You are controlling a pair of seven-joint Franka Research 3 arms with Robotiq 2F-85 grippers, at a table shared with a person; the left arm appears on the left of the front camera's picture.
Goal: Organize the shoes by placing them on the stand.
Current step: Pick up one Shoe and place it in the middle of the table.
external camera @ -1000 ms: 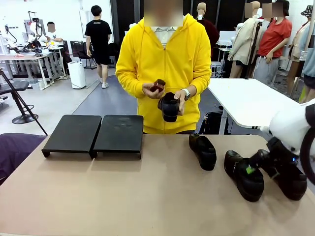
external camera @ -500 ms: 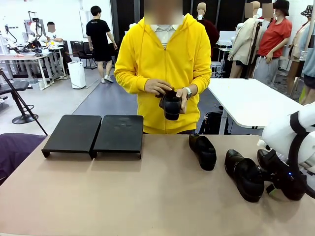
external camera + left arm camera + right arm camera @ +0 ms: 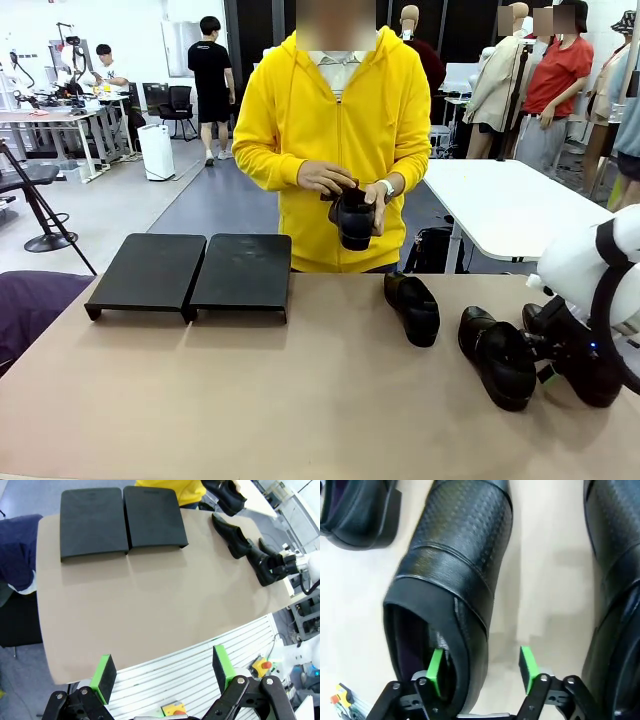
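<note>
Right arm's in from the right side and bent low over the table (image 3: 300, 420), with the right gripper (image 3: 481, 662) down at the two rightmost shoes (image 3: 497, 357). On its wrist cam the jaws are spread and straddle the side wall of one loafer (image 3: 455, 560) near the heel. One green pad (image 3: 436, 669) sits inside the opening. The other is outside, with a strip of table showing between it and the leather, so nothing's pinched. That loafer lies flat, its long axis running straight up the wrist picture, toe away from the fingers. From the front I can't tell which of the two it is. All three on the table lie roughly far-to-near, toes away from my side, well right of the stand (image 3: 190, 270). The left gripper (image 3: 162, 672) hangs high over the near table edge, jaws wide with nothing between them. The person's hands (image 3: 325, 178) hold the fourth shoe (image 3: 355, 220) at chest height; can't tell which way it points.
</note>
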